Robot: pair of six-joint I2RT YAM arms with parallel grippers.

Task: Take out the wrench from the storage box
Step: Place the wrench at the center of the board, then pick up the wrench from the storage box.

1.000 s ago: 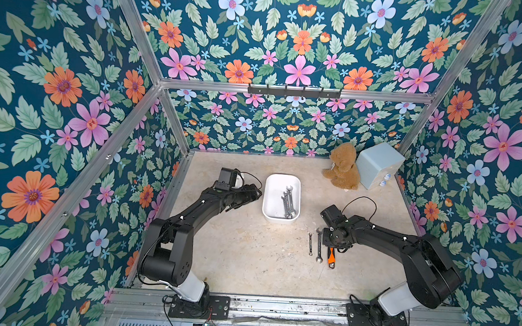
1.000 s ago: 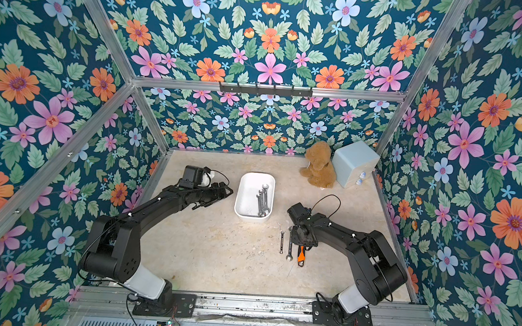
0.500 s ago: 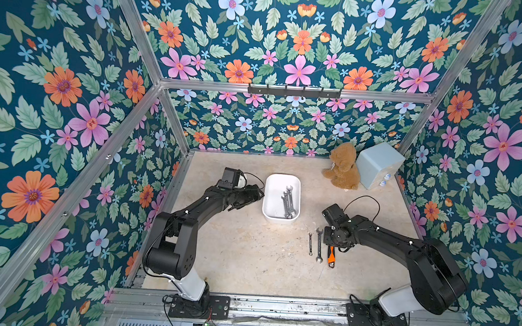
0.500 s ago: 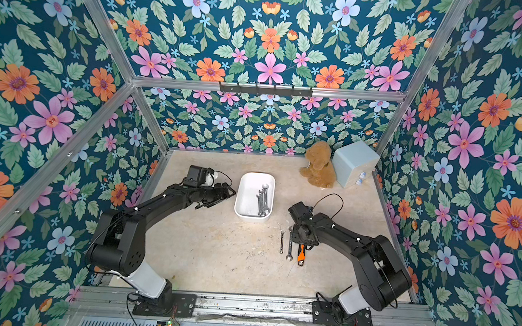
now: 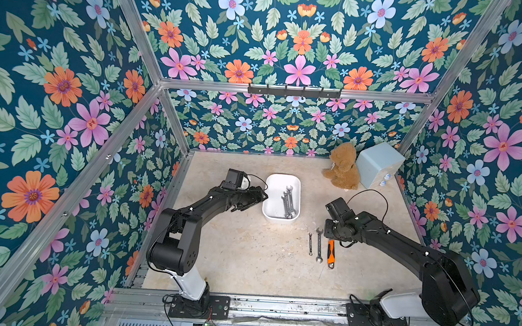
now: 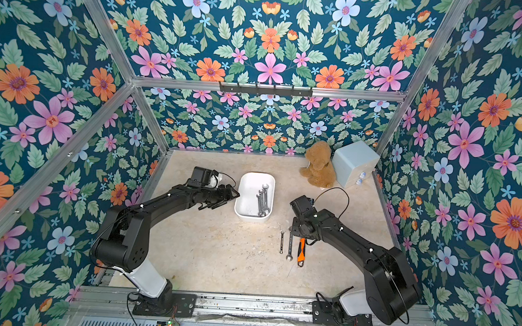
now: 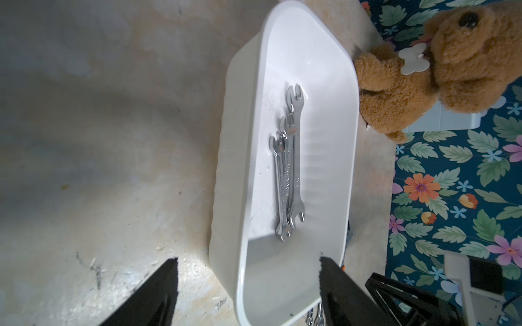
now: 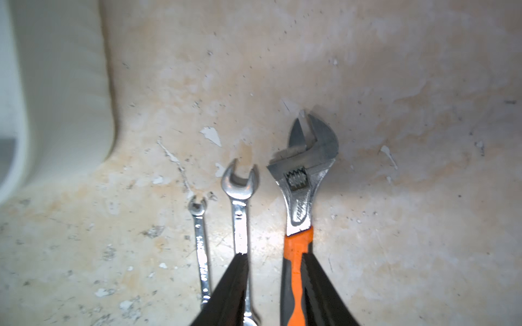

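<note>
The white storage box (image 5: pixel 273 201) (image 6: pixel 246 198) sits mid-floor with three steel wrenches (image 5: pixel 289 201) (image 7: pixel 288 169) stacked inside along its right wall. My left gripper (image 7: pixel 248 271) (image 5: pixel 263 197) is open at the box's left rim, one fingertip outside the wall and one over the inside. My right gripper (image 8: pixel 275 262) is open and points down over the floor. One of its fingers covers a medium wrench (image 8: pixel 240 214); the other lies beside the orange handle of an adjustable wrench (image 8: pixel 305 180) (image 5: pixel 330 253). A small wrench (image 8: pixel 201 240) (image 5: pixel 310 243) lies beside these.
A brown teddy bear (image 5: pixel 341 170) and a pale blue cube box (image 5: pixel 377 164) stand in the far right corner. Floral walls close in the floor on three sides. The aluminium rail with both arm bases runs along the front.
The right jaws have parted wider over the orange-handled wrench, which stays flat on the floor. The left gripper has edged a little closer to the box rim.
</note>
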